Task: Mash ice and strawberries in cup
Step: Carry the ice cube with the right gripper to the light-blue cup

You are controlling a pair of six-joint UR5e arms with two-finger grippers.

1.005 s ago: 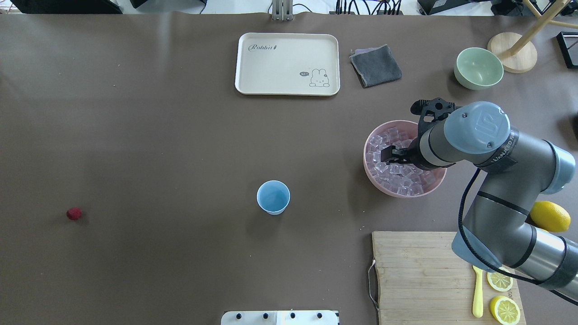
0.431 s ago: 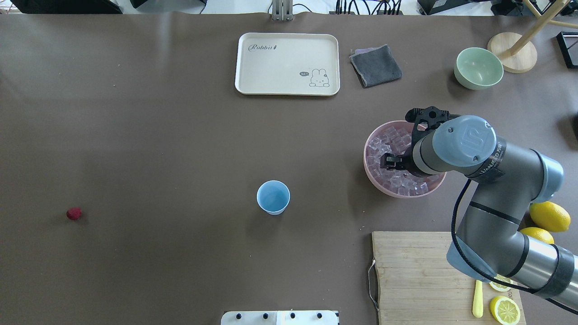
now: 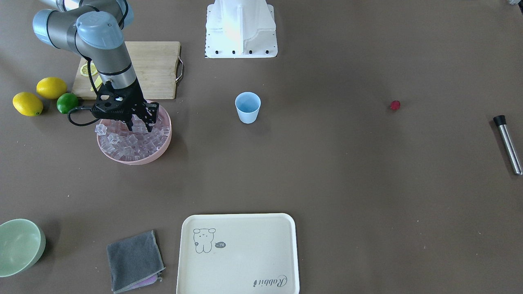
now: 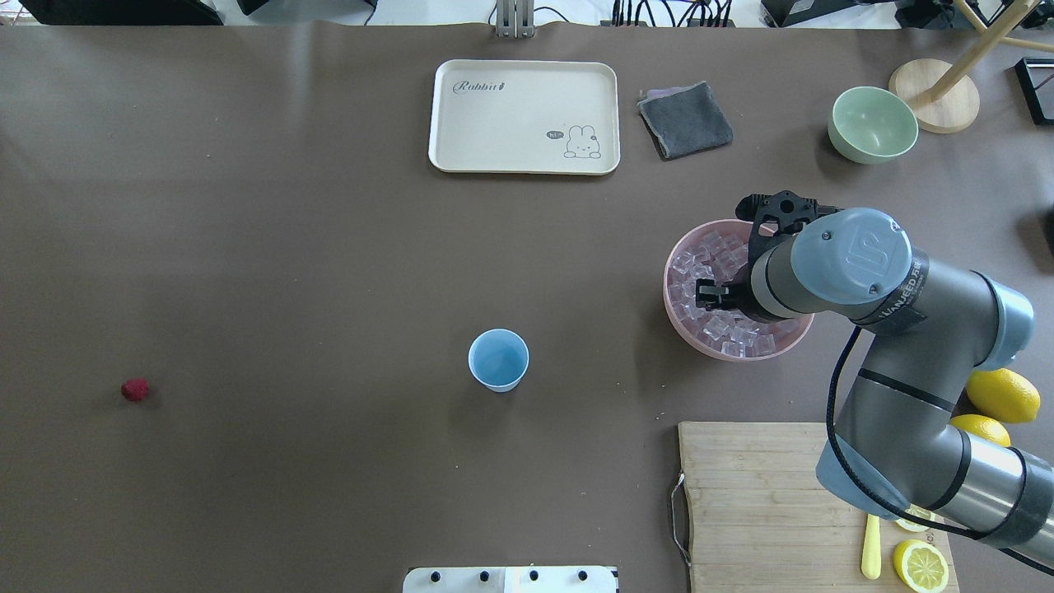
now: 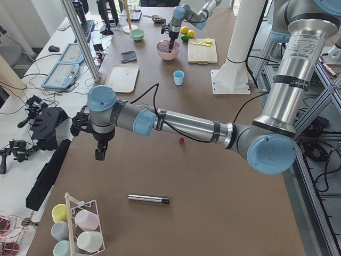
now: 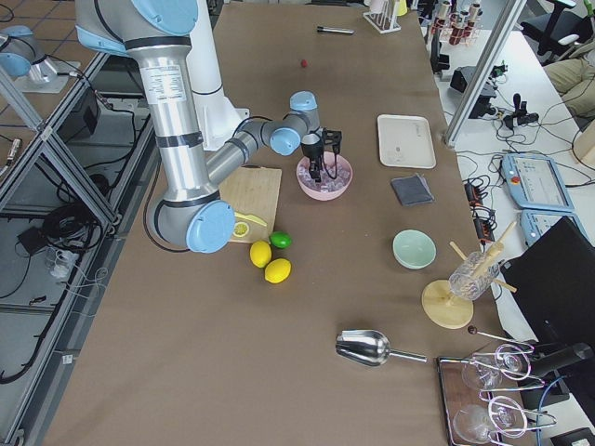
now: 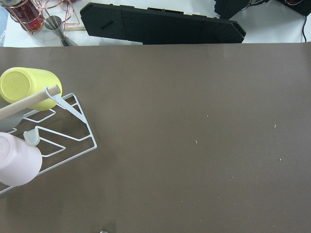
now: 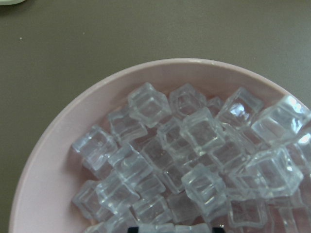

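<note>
**A:** Step in hand?

**B:** Judged as fetching ice (image 8: 201, 131) from pink bowl (image 8: 58, 141). Noted right gripper (image 3: 140, 123) dipped among the cubes, jaws half closed, most likely clamping a cube. Cannot tell released or clenched for left gripper (image 5: 99, 153), hanging over bare table near a wire rack (image 7: 48, 141).

**A:** How to do it well?

**B:** Straddle one top cube, squeeze gently, lift straight up. Then carry to cup (image 4: 498, 359), standing well apart at mid-table. Beware slick faces and neighbours dragged over the rim.

**A:** Counts?

**B:** Logged:
- one cup
- one raspberry (image 4: 135, 389), lying far beyond the cup
- two bowls, counting green bowl (image 4: 873, 123)
- two whole lemons (image 3: 51, 87)
- one lime (image 3: 67, 102)
- one steel rod (image 3: 508, 143)
- ice too heaped to count, dozens at a guess
</note>
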